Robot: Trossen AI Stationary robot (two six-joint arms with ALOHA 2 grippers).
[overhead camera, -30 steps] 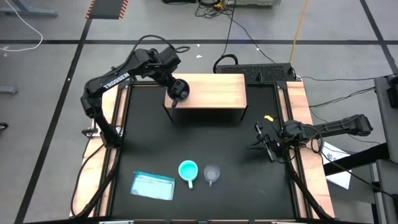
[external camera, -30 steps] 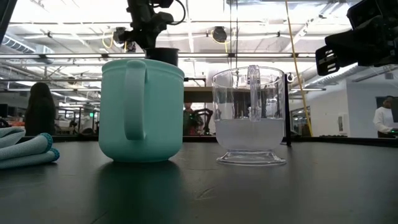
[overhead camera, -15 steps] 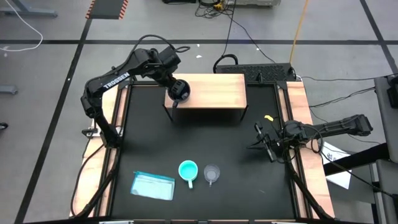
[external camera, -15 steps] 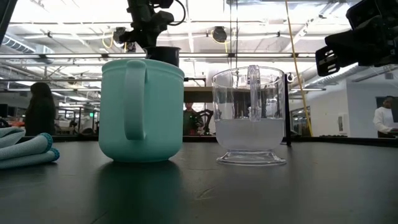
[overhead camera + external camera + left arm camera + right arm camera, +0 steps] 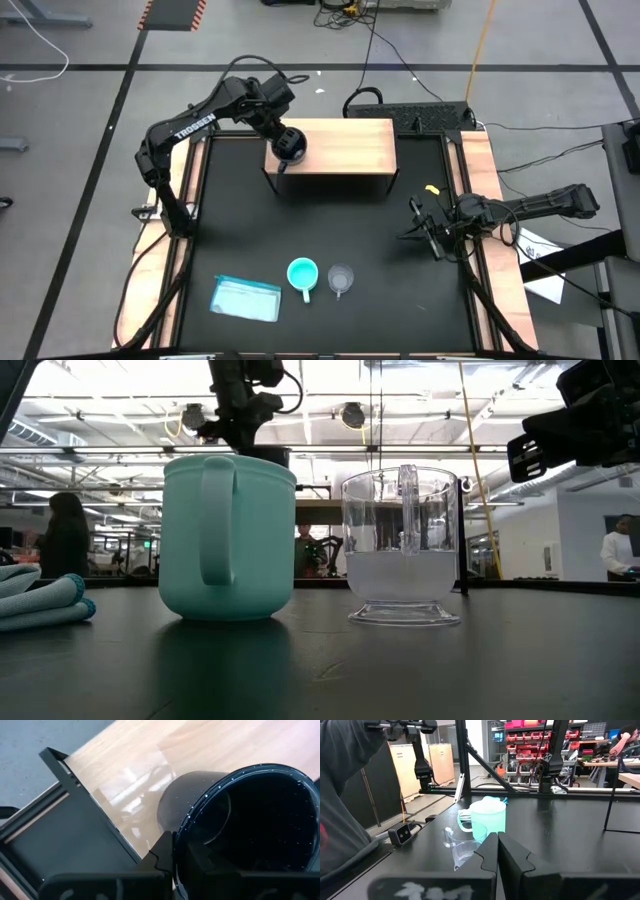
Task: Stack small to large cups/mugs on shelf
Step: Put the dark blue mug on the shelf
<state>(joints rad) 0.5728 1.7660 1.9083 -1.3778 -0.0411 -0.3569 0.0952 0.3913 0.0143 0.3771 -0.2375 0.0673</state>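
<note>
Dark mug (image 5: 290, 146) sits at the left end of the shelf (image 5: 345, 150), near that end's front corner, with its opening facing up. The left claw (image 5: 175, 865) is clamped on the mug's rim, one finger inside the wall and one outside, as the left wrist view shows. Whether the mug base is fully seated on the shelf top cannot be confirmed from these views.

Risk 1: release before the base rests flat. The mug may tip or roll off the near edge of the shelf onto the black surface (image 5: 340, 230).

Risk 2: placement close to the shelf corner. A sideways drag during claw withdrawal may push the mug over the edge.

Risk 3: stacking order. The turquoise mug (image 5: 302, 273) and the clear cup (image 5: 341, 278) stand just beside each other near the front of the surface, well apart from the shelf. If the dark mug is not the largest, nesting may fail.

Risk 4: the light-blue packet (image 5: 246, 298) lies near the turquoise mug and may be snagged on approach.

The right claw (image 5: 425, 228) waits above the right side of the surface, fingers together and holding nothing.
</note>
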